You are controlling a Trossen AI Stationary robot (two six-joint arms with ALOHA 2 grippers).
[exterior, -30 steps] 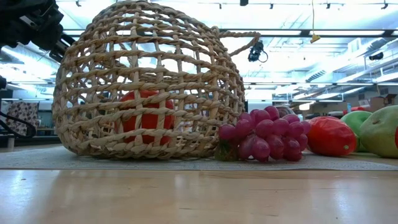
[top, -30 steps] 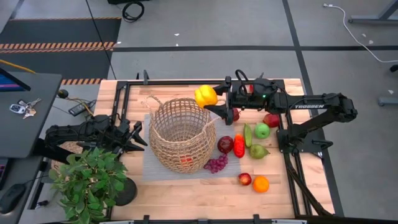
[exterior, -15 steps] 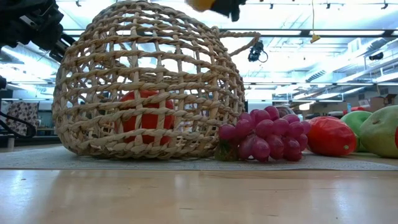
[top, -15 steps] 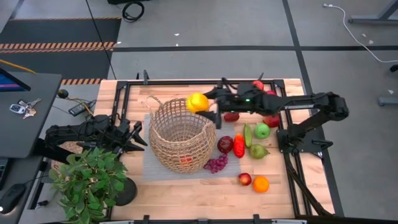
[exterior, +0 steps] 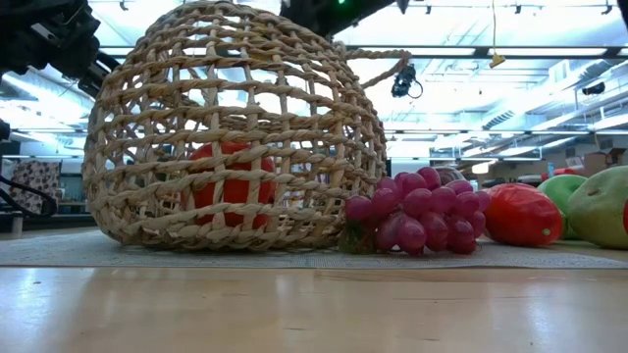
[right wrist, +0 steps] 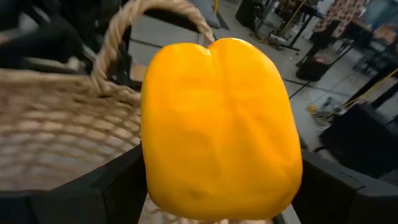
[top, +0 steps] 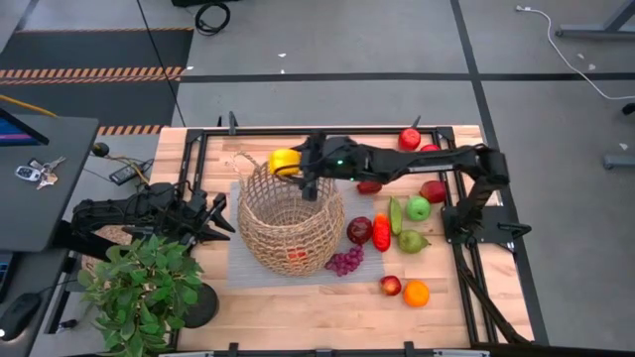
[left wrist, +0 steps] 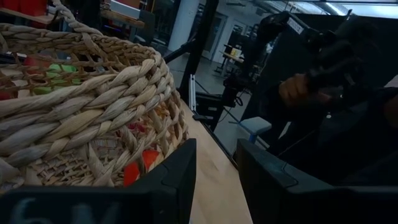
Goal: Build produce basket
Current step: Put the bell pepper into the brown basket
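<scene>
Now the right gripper [top: 290,165], pinching the yellow pepper [top: 283,162], has swung across to the basket [top: 291,213] rim, ready to drop it in. The left gripper [top: 220,218] waits beside the basket, fingers slightly parted and empty.

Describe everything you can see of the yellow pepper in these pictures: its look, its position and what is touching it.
The yellow pepper is a smooth, glossy, blocky toy with a shallow crease down its lobes, seemingly plastic. The right gripper holds it between dark fingers pressed against two opposite sides. It hangs in the air above the far rim of the basket, near a loop handle, touching nothing but the fingers and not yet inside.
</scene>
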